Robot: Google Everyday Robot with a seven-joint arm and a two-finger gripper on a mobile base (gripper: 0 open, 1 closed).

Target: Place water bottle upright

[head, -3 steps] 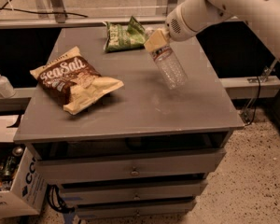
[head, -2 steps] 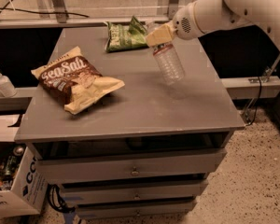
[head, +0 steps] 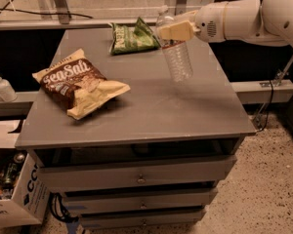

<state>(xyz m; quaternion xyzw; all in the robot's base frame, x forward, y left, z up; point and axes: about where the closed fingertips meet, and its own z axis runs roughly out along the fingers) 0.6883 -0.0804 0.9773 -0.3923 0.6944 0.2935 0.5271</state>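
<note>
Grey cabinet top [head: 156, 111] fills most of the single camera view, with three drawer fronts [head: 136, 177] stacked below it. The gripper [head: 172, 31] comes in from the upper right on a white arm [head: 234, 18] and sits above the back right part of the top. Its tan fingers [head: 178, 29] are clamped around the water bottle [head: 178, 60], gripping it high up near the neck. The bottle is clear and ribbed. It hangs nearly upright with a slight tilt, top leaning toward the back left and base toward the front right. The base is low over the right half of the top, and I cannot tell whether it touches the surface or is just off it. The label is mostly hidden by the gripper, but the cap shows above it. A green snack bag [head: 134, 35] lies flat at the back centre of the top, just left of the bottle and apart from it. A brown-and-cream Sea Salt chip bag [head: 80, 84] lies flat on the left half, well apart from the bottle. A white pump dispenser [head: 1, 84] stands upright on a low ledge to the left of the cabinet. A cardboard box [head: 14, 204] sits on the floor at lower left, against the cabinet side. A black cable [head: 269, 99] runs down at far right, and speckled floor [head: 268, 179] shows below it.
</note>
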